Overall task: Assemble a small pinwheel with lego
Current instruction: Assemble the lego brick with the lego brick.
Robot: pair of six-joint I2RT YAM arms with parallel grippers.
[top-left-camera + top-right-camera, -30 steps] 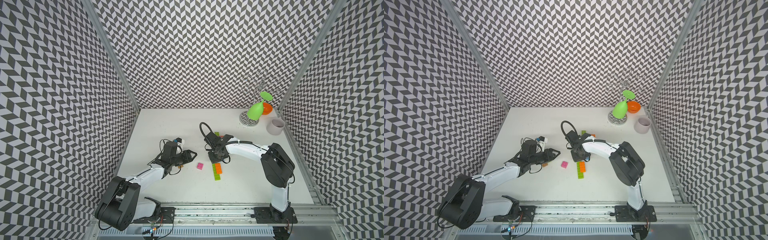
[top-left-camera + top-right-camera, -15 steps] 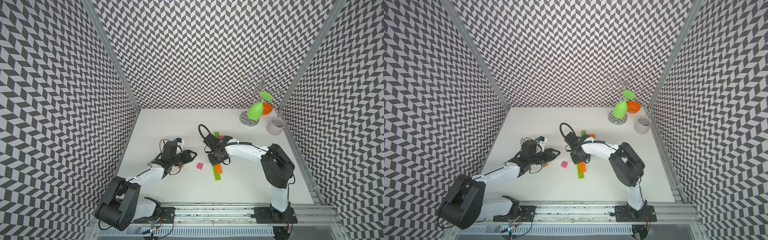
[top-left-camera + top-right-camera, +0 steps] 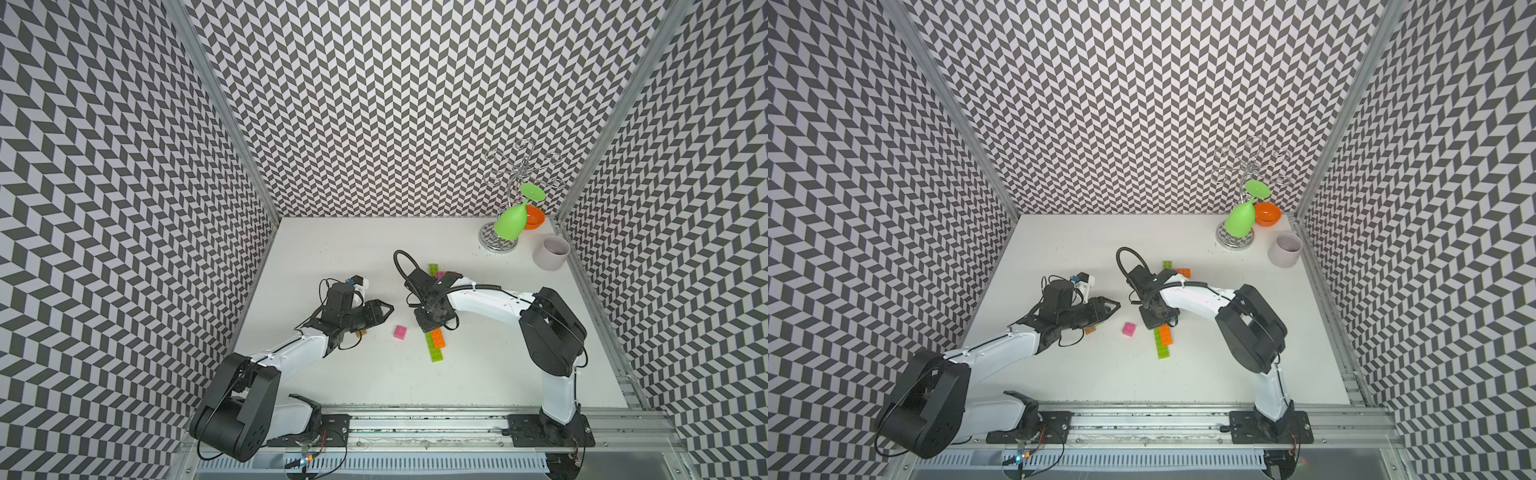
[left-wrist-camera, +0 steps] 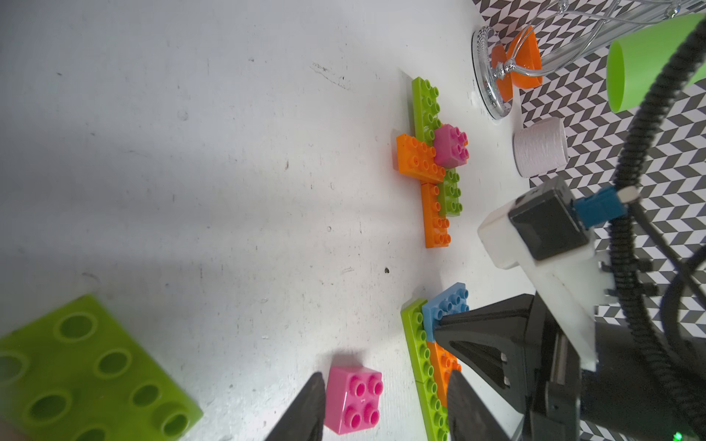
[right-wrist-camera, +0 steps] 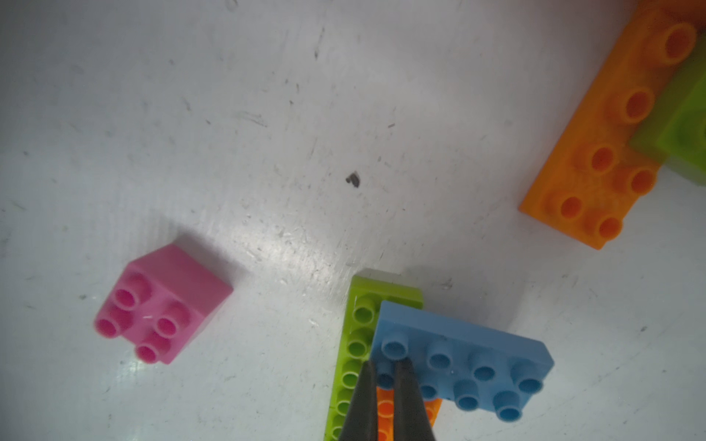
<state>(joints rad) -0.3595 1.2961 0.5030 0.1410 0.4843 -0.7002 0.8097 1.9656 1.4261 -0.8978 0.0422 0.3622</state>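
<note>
A long lime brick lies mid-table with an orange brick on it. A blue brick sits across their far end. My right gripper points down onto the blue brick, shut, its tips resting among the studs at one end; in both top views it hides the blue brick. A pink square brick lies loose to the left. My left gripper hovers low beside it, open and empty, and the pink brick sits near one fingertip. A joined lime, orange and pink cluster lies farther back.
A brown brick lies under my left wrist. Close to the left wrist camera is another lime brick. At the back right stand a wire rack with a green cup, an orange bowl and a grey cup.
My right wrist has edged slightly to the left over the stacked bricks. The left arm and the loose pink brick have not moved.
</note>
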